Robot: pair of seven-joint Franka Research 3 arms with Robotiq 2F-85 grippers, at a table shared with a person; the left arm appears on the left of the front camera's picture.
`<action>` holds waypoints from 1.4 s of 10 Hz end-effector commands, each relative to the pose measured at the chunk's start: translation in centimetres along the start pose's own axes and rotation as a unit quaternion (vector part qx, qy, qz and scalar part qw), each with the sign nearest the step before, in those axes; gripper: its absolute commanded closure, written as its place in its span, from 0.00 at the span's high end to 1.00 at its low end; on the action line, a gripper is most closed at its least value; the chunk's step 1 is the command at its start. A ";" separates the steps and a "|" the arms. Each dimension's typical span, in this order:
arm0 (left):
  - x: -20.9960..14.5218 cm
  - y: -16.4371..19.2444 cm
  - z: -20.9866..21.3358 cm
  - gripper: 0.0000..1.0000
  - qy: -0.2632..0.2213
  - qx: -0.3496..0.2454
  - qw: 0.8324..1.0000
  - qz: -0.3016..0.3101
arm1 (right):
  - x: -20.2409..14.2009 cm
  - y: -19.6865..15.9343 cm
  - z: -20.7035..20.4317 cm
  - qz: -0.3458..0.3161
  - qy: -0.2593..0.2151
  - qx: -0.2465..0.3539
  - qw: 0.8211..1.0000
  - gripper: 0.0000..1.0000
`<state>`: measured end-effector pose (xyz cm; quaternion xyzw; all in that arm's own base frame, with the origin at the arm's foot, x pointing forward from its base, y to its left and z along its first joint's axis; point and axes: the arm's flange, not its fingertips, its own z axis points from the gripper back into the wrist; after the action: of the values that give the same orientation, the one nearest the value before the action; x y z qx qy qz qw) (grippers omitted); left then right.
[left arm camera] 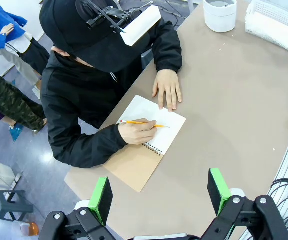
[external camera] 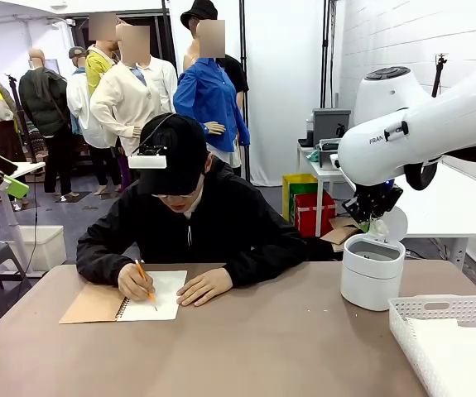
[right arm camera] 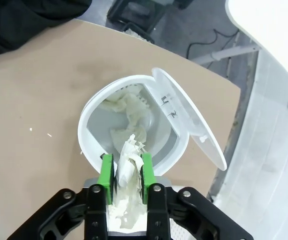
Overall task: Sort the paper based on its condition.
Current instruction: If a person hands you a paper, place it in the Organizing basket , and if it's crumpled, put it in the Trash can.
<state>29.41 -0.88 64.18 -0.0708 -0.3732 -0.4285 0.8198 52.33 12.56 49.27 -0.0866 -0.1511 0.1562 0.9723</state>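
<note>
A crumpled white paper wad (right arm camera: 129,148) is pinched between the green pads of my right gripper (right arm camera: 126,163), which is shut on it. The wad hangs just over the rim of an open white bin (right arm camera: 86,131) that holds more crumpled paper (right arm camera: 129,111). In the front view my right gripper (external camera: 375,213) hovers right above that bin (external camera: 372,277) at the table's right. Flat white paper (external camera: 461,357) lies in a white basket (external camera: 436,311). High over the table, my left gripper (left arm camera: 160,194) is open, with nothing between its fingers.
A person at the far side writes with a pencil (left arm camera: 142,123) in a spiral notebook (external camera: 155,296) with a brown cover, one hand flat on the page. The bin's lid (right arm camera: 190,120) stands open. The bin (left arm camera: 220,14) and basket (left arm camera: 278,22) sit far from the left gripper.
</note>
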 end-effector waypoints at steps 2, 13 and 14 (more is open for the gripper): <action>0.0 0.1 0.0 1.00 -0.002 0.005 1.000 0.001 | -0.1 0.3 0.0 -0.005 0.005 -0.022 1.000 1.00; 0.0 0.1 0.0 1.00 -0.002 0.005 1.000 0.001 | 0.0 0.3 0.0 0.005 0.002 -0.003 1.000 1.00; 0.0 0.1 0.0 1.00 -0.002 0.005 1.000 0.001 | 0.0 0.3 0.0 0.005 0.002 -0.003 1.000 1.00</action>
<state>29.41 -0.88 64.18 -0.0708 -0.3732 -0.4285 0.8198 52.14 13.01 49.26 -0.0861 -0.1493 0.1616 0.9717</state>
